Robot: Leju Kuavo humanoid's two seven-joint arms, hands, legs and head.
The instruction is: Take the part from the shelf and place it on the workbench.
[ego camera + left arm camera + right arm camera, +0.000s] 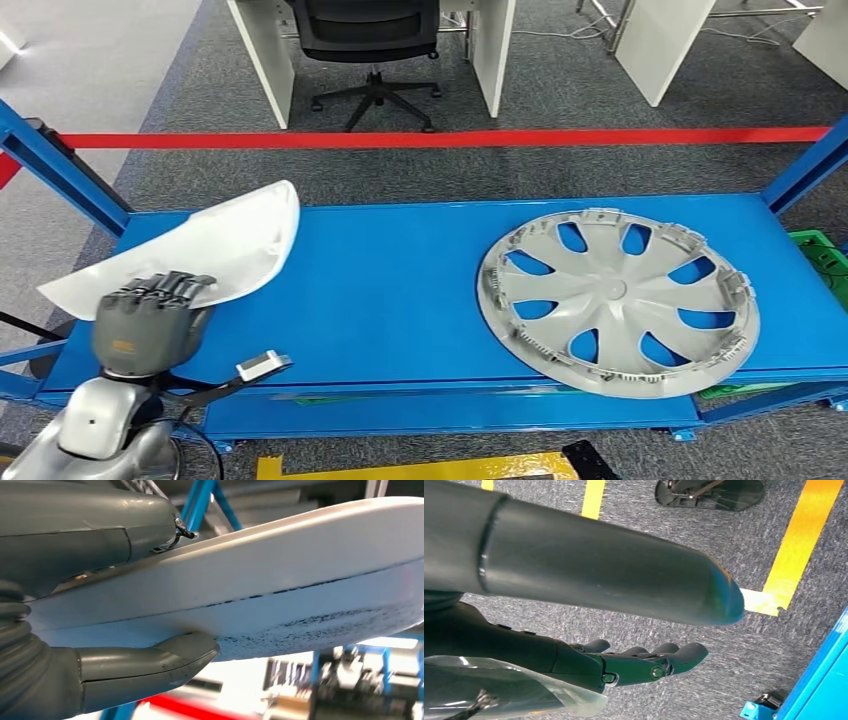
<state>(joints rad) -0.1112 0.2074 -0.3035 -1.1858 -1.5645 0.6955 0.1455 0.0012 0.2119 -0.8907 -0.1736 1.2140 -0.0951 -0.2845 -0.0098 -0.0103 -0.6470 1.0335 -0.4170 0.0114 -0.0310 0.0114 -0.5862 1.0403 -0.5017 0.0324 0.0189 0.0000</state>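
A white curved shell part (205,248) sits at the left end of the blue shelf (390,290), tilted up off the surface. My left hand (150,318) grips its near edge, fingers over the top. The left wrist view shows the thumb (150,662) under the white part (300,580) and the fingers (90,525) above it. My right hand (589,585) hangs over grey carpet with its fingers apart and nothing in them.
A silver wheel cover (617,298) lies flat on the shelf's right half, overhanging the front edge. Blue uprights (60,165) frame both ends. Red tape (440,138) runs behind, with an office chair (370,45) beyond. Yellow floor lines (796,545) mark the carpet.
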